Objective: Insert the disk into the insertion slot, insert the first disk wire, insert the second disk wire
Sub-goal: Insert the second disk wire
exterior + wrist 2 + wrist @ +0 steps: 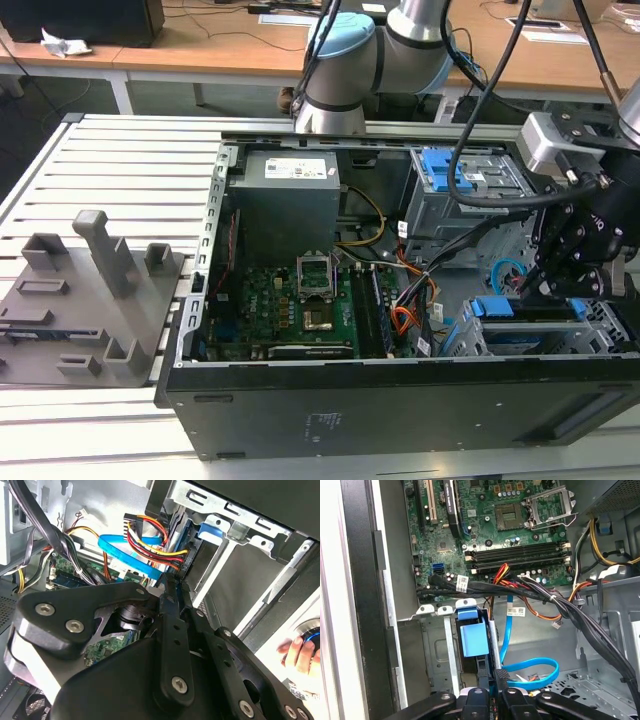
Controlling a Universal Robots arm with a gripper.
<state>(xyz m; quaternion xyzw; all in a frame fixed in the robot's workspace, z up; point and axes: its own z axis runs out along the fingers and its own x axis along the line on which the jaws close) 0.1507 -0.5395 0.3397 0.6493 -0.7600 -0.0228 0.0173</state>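
Observation:
The disk [525,309], in its bright blue caddy [472,639], sits inside the insertion slot [437,645] at the case's lower corner on the exterior view's right. A red, yellow and black wire bundle [156,547] ends in a black plug at the disk's edge. The second disk wire [540,666], a flat light-blue cable [125,555], loops beside the bay. My gripper [495,692] hangs over the disk's end, shut on that cable's black end plug. In the second wrist view the gripper [170,587] meets the blue cable right at the disk's edge.
A grey power supply [285,200], the green motherboard [300,300] and a taller grey cage with a blue latch [465,185] share the case. Black cable bundles [530,592] cross above the bay. A grey fixture [90,290] lies outside. A person's hand [299,651] rests nearby.

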